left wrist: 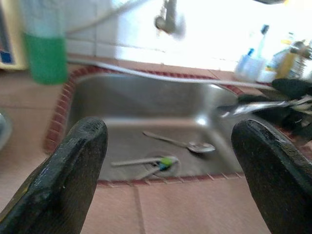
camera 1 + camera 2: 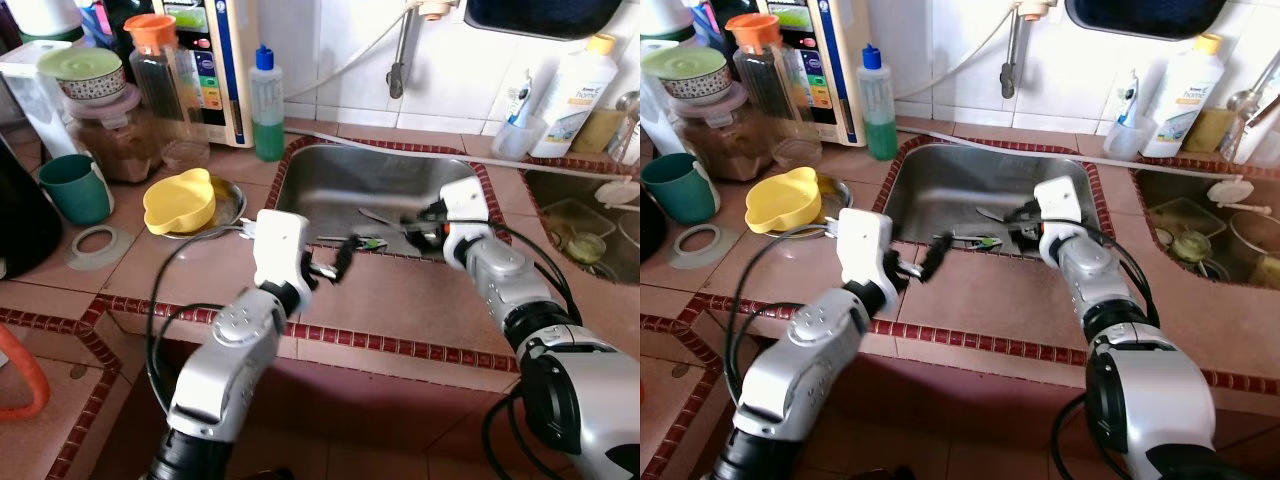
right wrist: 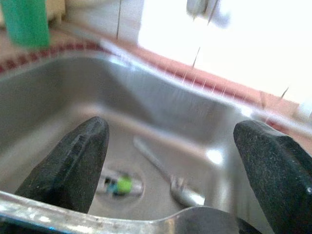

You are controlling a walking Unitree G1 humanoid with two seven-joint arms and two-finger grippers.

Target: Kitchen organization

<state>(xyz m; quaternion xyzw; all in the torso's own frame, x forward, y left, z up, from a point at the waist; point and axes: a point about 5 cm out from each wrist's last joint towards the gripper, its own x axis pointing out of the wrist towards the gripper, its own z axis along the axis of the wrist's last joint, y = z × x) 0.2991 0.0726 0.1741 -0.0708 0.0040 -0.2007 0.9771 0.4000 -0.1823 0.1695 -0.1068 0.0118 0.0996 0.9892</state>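
Observation:
A steel sink (image 2: pixel 330 180) is set into the red-tiled counter. On its floor lie a spoon (image 1: pixel 187 144) and, at the drain, a utensil with a green tip (image 2: pixel 365 242). My right gripper (image 2: pixel 425 222) hangs over the sink's right side, its fingers (image 3: pixel 78 161) wide apart. A silver utensil (image 1: pixel 253 108) lies across their base and sticks out over the basin; how it is held I cannot tell. My left gripper (image 2: pixel 335 262) is open and empty above the counter at the sink's front edge, pointing toward the basin.
A yellow bowl (image 2: pixel 180 203) sits on a metal plate left of the sink, near a teal mug (image 2: pixel 72 187), jars and a green soap bottle (image 2: pixel 266 105). A tap (image 2: pixel 400 60) hangs over the basin. A second sink (image 2: pixel 580 220) with dishes lies to the right.

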